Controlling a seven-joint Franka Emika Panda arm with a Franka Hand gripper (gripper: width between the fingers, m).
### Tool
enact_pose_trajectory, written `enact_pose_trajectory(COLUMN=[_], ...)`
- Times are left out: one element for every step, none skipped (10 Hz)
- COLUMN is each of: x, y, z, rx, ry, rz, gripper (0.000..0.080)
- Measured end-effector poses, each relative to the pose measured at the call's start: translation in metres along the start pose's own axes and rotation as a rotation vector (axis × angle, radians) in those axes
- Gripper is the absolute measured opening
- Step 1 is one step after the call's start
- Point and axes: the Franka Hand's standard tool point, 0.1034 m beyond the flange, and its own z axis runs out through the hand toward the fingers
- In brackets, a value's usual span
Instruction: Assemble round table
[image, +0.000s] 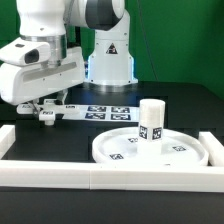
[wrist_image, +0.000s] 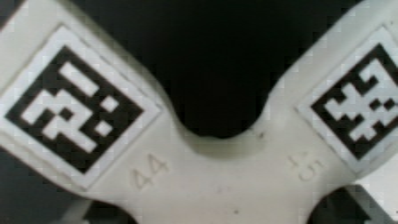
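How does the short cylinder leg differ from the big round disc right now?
The leg stands upright, tall and narrow; the disc lies flat, wide and rimmed. The leg stands on the disc, while the disc carries it. Both are white with black-and-white tags.

Disc (image: 185, 142) and leg (image: 151, 118) are showing white with black-and-white square tags; cross piece (wrist_image: 199, 170) is showing white, with two such tags; table (image: 60, 145) is reading black.
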Motion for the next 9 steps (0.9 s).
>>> enact_pose_trajectory(x=[0.002,0.005,0.011,0.022,0.040,0.054,0.072,0.092,0.110], y=[-0.001,-0.002,-0.008,-0.014,-0.019,-0.025,-0.032,-0.034,-0.031], z=[-0.002,-0.007,-0.016,-0.031,-0.047,-0.059,-0.076,-0.095,-0.107], rx=[0.002,0.011,0.042,0.067,0.062,0.066,0.080,0.084,0.084], ry=[0.001,0.002,0.000,0.000,0.009,0.010,0.006,0.011,0.016], rz=[0.004,0.022,0.071,0.117,0.158,0.201,0.263,0.311,0.348], gripper=[0.0445,0.0445,0.0445,0.0445,0.0446,0.0446,0.0446,0.0446,0.0446])
